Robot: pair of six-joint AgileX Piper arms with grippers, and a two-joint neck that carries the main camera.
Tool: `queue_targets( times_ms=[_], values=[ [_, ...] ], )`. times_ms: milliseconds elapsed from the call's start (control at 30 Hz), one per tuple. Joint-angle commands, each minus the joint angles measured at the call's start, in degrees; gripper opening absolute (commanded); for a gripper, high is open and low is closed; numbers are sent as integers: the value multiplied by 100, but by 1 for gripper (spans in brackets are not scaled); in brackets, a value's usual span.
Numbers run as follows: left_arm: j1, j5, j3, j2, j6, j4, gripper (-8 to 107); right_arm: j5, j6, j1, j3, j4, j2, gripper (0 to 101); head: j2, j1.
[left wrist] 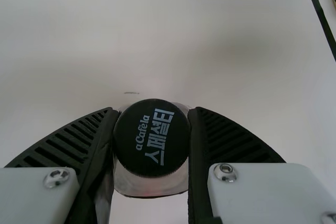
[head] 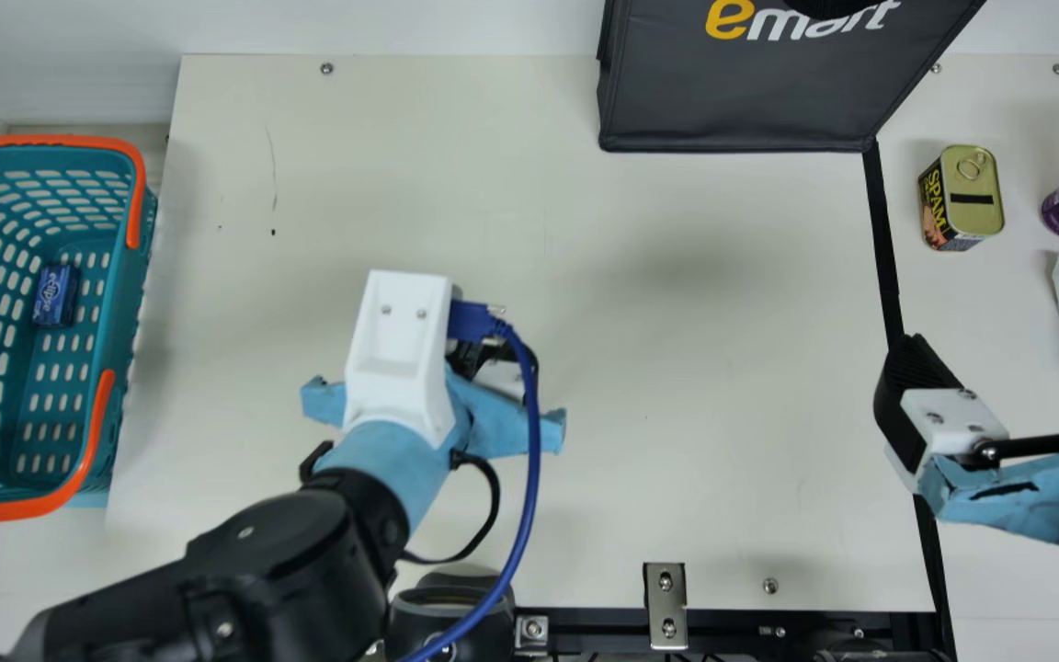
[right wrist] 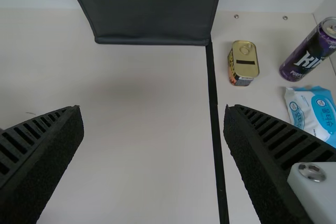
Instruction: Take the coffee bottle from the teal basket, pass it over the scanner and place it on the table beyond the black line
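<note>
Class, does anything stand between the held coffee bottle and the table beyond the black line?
Yes, probably: the right gripper hangs by the black line, across from the coffee bottle. Nothing visible blocks the stretch nearer the dark bag.

Left arm (head: 281, 561): slanting in from main view's lower left | left gripper (head: 502, 418): pointing down, fingers (left wrist: 231, 137) partway together | right gripper (head: 998, 349): main view's right, fingers (right wrist: 39, 150) wide apart

One bottle (left wrist: 152, 137), one basket (head: 123, 322), one small blue pack (head: 55, 294), one tin (head: 963, 198), one purple can (right wrist: 307, 57), one soft packet (right wrist: 313, 111), one dark bag (head: 741, 101) and one black line (head: 883, 248) are appearing with one table (head: 493, 184).
</note>
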Motion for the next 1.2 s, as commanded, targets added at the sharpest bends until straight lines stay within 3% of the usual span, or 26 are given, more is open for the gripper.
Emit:
queue_targets(
  times_ms=[0,467,833,1167],
  values=[
    [71,-40,-232,225,32,5,-8,0,0,0,0,0,0,95,18,-166],
    [413,-279,-1177,1332,-132,102,-8,0,0,0,0,0,0,95,18,-166],
    [466,-455,-1358,1795,-528,150,-8,6,0,0,0,0,0,95,18,-166],
    [500,-750,-1232,1908,-851,111,26,6,0,0,0,0,0,95,18,-166]
  ],
)
